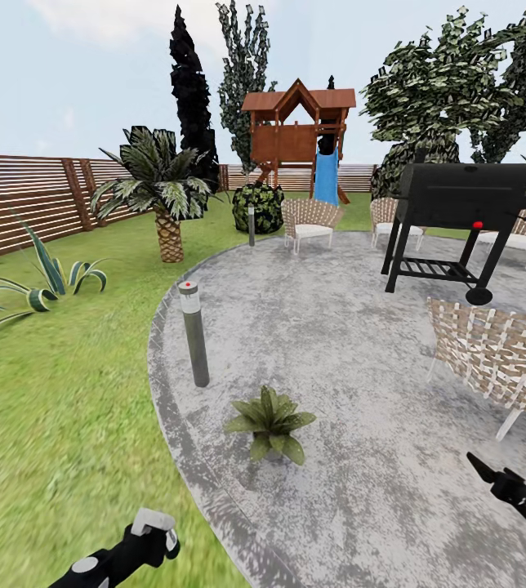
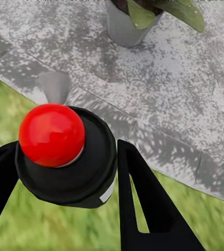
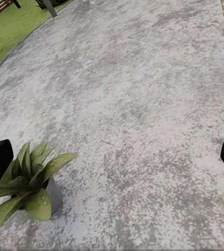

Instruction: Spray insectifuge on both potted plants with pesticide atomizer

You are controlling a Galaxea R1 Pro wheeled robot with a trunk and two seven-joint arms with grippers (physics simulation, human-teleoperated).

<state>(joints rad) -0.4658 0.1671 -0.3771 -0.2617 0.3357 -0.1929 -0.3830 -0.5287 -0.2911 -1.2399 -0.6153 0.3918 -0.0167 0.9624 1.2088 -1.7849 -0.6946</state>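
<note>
Your left gripper [image 2: 98,209] sits low over the lawn's edge, its two black fingers [image 2: 143,204] clamped around the pesticide atomizer [image 2: 65,157], whose red button top and black cap point toward the paved patio [image 1: 361,359]. In the head view that arm reaches in low, just short of the patio's curved rim. A potted plant [image 1: 269,423] stands on the paving just ahead, near a grey bollard lamp [image 1: 193,333]. Your right gripper [image 1: 500,482] extends in low over the patio, fingers spread wide apart and holding nothing, its camera looking across bare paving at the same plant.
</note>
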